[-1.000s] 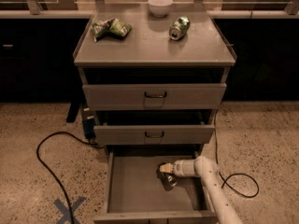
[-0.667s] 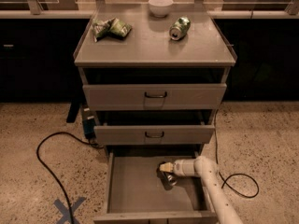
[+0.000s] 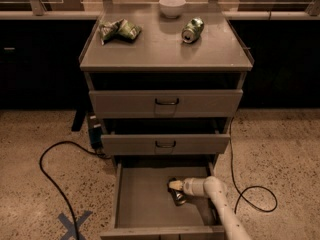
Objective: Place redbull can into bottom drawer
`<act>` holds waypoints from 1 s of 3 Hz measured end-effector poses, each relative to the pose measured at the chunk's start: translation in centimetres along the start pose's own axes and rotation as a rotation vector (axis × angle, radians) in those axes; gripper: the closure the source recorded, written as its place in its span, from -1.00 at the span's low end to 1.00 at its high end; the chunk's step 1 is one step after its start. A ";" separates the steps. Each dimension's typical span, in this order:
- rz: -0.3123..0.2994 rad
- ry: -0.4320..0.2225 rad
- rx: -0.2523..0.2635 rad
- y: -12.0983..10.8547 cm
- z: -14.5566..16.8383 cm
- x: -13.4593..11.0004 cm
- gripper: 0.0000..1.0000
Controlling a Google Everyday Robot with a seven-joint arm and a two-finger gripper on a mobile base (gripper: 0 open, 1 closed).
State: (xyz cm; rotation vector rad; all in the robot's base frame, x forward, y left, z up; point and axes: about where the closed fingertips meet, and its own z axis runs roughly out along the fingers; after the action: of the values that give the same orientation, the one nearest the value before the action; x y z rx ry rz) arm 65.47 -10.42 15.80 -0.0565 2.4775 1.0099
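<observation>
Centrally, low in the view, the redbull can (image 3: 178,197) sits inside the bottom drawer (image 3: 137,204), on the grey tray toward its right side. Whether it stands or leans cannot be told. The tool (image 3: 174,185) is inside the same drawer, at the can's upper end, touching it. How far the tool is open, and whether it has hold of the can, cannot be told. The white arm (image 3: 222,211) enters from the lower right, over the drawer's front right corner. The bottom drawer is pulled well out. Above it the middle drawer (image 3: 200,144) and the top drawer (image 3: 125,103) each carry a dark wire handle. On the counter (image 3: 160,54) lie a green can (image 3: 192,29) on its side, a crumpled green packet (image 3: 120,30) and, at the back, a white bowl (image 3: 172,6). A black cable (image 3: 47,171) loops over the speckled floor (image 3: 280,149) at left, near a blue tape cross (image 3: 75,224).
</observation>
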 end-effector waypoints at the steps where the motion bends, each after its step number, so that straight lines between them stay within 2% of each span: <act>1: -0.003 -0.009 0.024 -2.5 3.5 1.0 1.00; 3: -0.002 -0.007 0.028 -2.7 3.7 1.2 0.18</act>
State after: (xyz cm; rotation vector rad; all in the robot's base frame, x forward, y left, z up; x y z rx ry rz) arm 66.47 -9.73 11.21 -0.0460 2.4845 0.9724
